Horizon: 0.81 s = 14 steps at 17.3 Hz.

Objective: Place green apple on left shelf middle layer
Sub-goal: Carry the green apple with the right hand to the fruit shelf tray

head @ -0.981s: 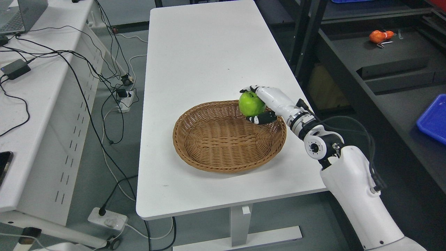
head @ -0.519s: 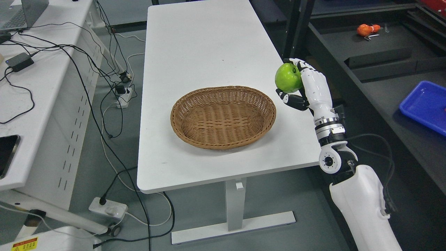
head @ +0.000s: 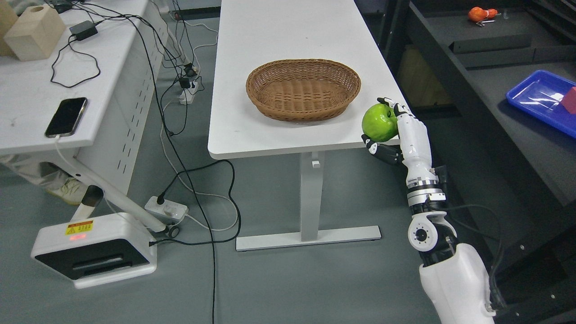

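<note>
1. Green apple (head: 380, 123): sitting in the grasp of the right hand (head: 400, 135), off the table and at the hand's left side, level with the table's near right corner.
2. Right hand: grasping the apple, with the fingertips (head: 386, 101) curling over its top and the dark thumb (head: 381, 152) pressing in beneath it; the white forearm is rising from the lower right edge of the view.
3. White table (head: 288, 36): lying to the hand's left and beyond it, its near right corner showing just behind the apple.
4. Wicker basket (head: 303, 87): resting on the table up and to the left of the hand, apart from the apple.
5. Dark shelf unit (head: 495, 90): standing to the right of the hand.
6. Blue tray (head: 540, 96): sitting on the shelf surface well to the hand's right.
7. Orange object (head: 480, 14): lying on the shelf far above and to the right of the hand; too small to identify.
8. Second white desk (head: 27, 112): standing far to the hand's left, carrying a phone (head: 66, 116), a wooden block (head: 35, 31) and black cables (head: 148, 54).
9. White floor unit (head: 94, 249): sitting on the grey floor, low and far to the hand's left.
</note>
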### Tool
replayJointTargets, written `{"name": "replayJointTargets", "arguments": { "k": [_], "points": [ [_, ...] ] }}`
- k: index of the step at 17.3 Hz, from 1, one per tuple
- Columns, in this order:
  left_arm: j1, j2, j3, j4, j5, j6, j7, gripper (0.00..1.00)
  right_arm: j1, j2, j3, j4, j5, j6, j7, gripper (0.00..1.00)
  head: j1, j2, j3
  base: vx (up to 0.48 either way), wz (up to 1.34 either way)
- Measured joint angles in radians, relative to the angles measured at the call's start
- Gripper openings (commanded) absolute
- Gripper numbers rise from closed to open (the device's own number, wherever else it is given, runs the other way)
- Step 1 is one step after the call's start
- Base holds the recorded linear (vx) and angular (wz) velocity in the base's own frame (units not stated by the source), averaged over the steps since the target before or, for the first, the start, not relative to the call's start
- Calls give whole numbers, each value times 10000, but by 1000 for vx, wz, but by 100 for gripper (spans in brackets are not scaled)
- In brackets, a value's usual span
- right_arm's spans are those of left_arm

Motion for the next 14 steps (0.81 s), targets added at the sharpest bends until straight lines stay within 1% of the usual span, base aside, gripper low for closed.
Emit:
{"name": "replayJointTargets", "arguments": {
  "k": [3, 6, 8, 10, 14],
  "points": [
    [2, 0, 0, 0, 0, 46, -1, 100, 200, 206, -195, -276, -3, 139, -9, 0, 0, 0, 0, -456, 67],
    [5, 0, 0, 2, 0, 50, -1, 100, 287, 352, -359, -594, -5, 245, -217, 0, 0, 0, 0, -448, -641],
    [1, 0, 0, 1, 0, 52, -1, 100, 374, 425, -448, -867, -10, 258, -275, 0, 0, 0, 0, -327, -1297],
    [-7, 1, -1, 0, 0, 53, -1, 100, 447, 486, -531, -1107, -22, 165, -302, 0, 0, 0, 0, -168, -1811],
    [-13, 1, -1, -3, 0, 57, -1, 100, 527, 570, -742, -1496, -244, 20, 385, 0, 0, -2, 0, -31, -2143]
  ]
}}
